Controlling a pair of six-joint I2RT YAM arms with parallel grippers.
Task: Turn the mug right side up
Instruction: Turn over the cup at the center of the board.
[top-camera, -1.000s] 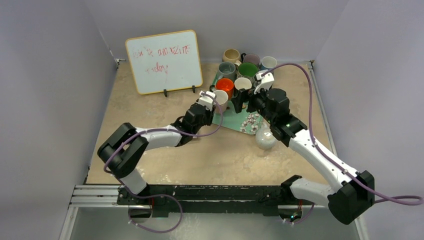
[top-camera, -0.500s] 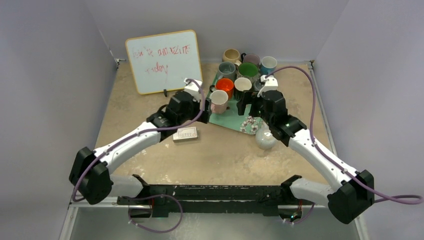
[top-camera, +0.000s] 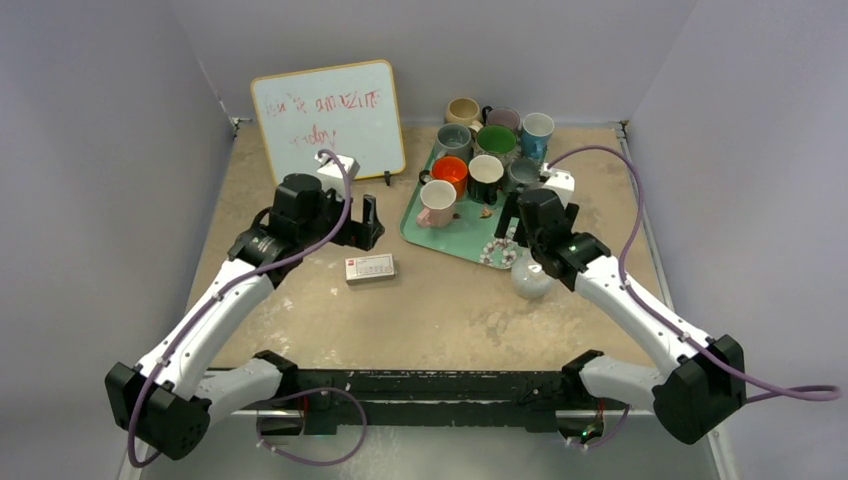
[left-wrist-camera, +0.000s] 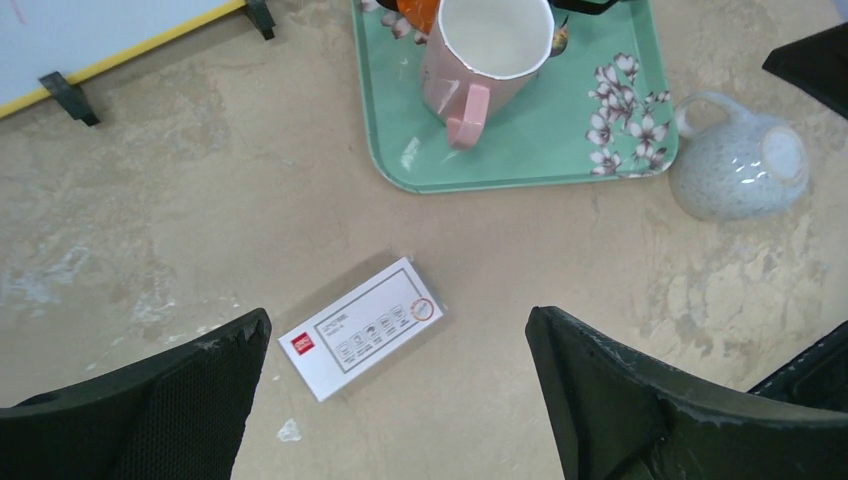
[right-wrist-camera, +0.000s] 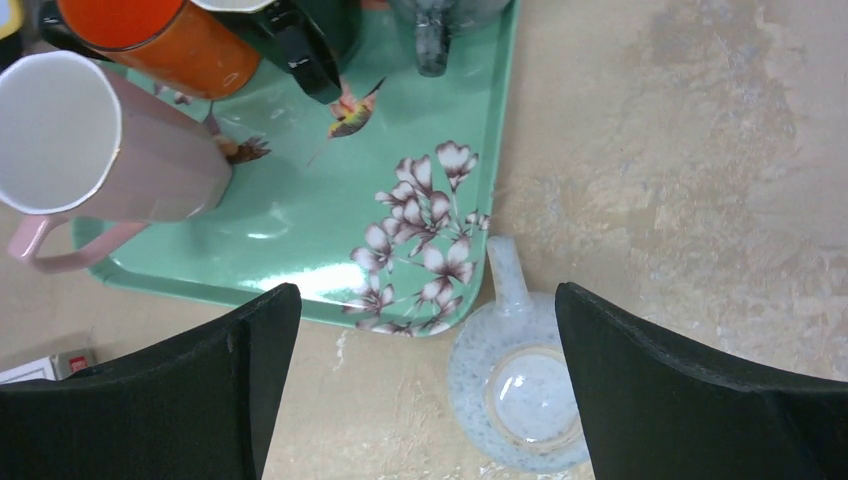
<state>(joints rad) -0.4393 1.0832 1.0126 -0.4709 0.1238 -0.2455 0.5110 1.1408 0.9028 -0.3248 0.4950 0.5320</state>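
Speckled mug (right-wrist-camera: 520, 395) inverted, just right of tray (right-wrist-camera: 290, 225). Right gripper (right-wrist-camera: 422, 292), left gripper (left-wrist-camera: 396, 318): wide open, empty. Right: straddle body, avoid handle.

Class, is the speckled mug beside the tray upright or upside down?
Upside down: the speckled mug shows its base ring facing up.

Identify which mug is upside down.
The speckled pale-blue mug on the table, beside the green tray's corner. Its base ring faces up, while the pink mug and all the others show open mouths.
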